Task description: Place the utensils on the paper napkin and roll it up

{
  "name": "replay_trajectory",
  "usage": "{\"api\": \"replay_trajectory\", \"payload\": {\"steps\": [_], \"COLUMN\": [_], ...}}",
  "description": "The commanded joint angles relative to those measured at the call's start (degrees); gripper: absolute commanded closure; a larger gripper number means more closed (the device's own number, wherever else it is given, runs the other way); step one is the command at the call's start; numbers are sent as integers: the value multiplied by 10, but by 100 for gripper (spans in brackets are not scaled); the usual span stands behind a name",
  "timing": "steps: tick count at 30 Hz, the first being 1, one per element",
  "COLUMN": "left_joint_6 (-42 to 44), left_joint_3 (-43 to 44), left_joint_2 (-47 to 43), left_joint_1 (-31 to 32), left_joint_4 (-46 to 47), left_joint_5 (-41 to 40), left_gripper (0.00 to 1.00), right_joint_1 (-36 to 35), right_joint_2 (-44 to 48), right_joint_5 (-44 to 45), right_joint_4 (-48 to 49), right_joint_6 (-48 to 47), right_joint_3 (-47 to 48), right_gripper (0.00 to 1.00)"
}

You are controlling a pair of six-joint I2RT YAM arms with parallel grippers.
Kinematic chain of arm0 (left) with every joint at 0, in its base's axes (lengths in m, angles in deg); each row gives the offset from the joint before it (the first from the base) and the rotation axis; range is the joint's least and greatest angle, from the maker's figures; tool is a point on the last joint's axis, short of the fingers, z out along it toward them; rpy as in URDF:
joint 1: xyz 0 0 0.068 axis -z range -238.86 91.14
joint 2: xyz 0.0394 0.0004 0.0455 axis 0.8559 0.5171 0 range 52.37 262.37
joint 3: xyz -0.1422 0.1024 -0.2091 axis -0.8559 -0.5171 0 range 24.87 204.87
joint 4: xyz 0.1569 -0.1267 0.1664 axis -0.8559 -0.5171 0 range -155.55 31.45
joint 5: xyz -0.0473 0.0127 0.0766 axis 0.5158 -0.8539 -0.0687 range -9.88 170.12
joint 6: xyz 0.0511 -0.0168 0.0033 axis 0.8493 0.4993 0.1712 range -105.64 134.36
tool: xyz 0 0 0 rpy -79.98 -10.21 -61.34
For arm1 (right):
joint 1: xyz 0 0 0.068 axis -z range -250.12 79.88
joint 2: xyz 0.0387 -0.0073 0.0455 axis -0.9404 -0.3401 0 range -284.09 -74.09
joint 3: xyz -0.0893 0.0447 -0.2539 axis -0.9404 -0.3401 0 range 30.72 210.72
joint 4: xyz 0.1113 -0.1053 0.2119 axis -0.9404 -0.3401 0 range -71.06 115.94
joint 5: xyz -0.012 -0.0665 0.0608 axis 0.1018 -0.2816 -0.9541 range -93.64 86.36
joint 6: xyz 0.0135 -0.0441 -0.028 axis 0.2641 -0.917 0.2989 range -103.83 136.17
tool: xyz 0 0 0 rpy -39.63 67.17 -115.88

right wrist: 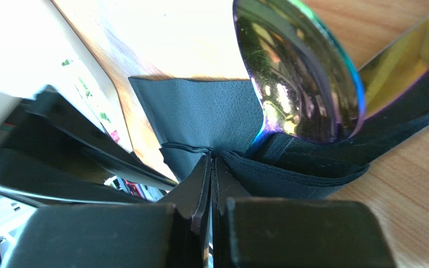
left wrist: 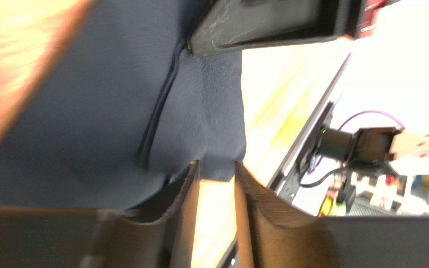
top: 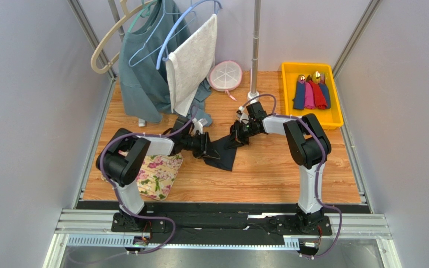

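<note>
The thin black paper napkin (right wrist: 200,111) lies in the middle of the wooden table (top: 267,173), wrapped round the spoon with the shiny gold bowl (right wrist: 295,72). The right claw (right wrist: 211,162) is squeezed tight, its tips touching the napkin's fold. The left claw (left wrist: 217,173) is a little open, holding nothing, just beside the napkin.

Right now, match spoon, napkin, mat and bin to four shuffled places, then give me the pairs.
1 spoon
2 napkin
3 mat
4 bin

A far right corner
B middle of the table
C near left
D on the napkin's fold

Pairs: 1-D, 2-B, 3-C, 4-A
</note>
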Motion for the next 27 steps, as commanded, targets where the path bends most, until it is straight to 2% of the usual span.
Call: {"api": "replay_trajectory", "payload": {"steps": [1,2,5,6,9,19,24,27], "left_joint_6": [16,37,85,93,109,112,82,43], "left_joint_3": [-17,-13,14,20,29,70,78,72], "left_joint_2": [-76,-86,-104,-109,-106,-19,33,63], "left_joint_1": [-60,-71,-100,-104,-103,-79,-53,-52], "left_joint_4": [-44,-76,-155,-166,-191,-198,-144,-76], "left_joint_5": [-33,-36,-69,-78,-103,-102,-61,-11], "left_gripper": [56,43,31,22,16,19,31,33], "right_joint_1": [-3,-4,-7,-8,-10,-13,-13,-13], "right_joint_2": [-23,-23,-21,-21,-22,-24,-24,-24], "right_joint_5": [63,63,63,63,63,61,61,60], "right_joint_4": [-10,-10,-9,-10,-11,-23,-27,-28], "right_joint_6": [-38,-38,-43,-46,-49,-58,-61,-61], "right_joint_3": [0,-1,-4,-5,-3,1,2,2], "right_gripper": [99,99,99,100,100,100,100,100]}}
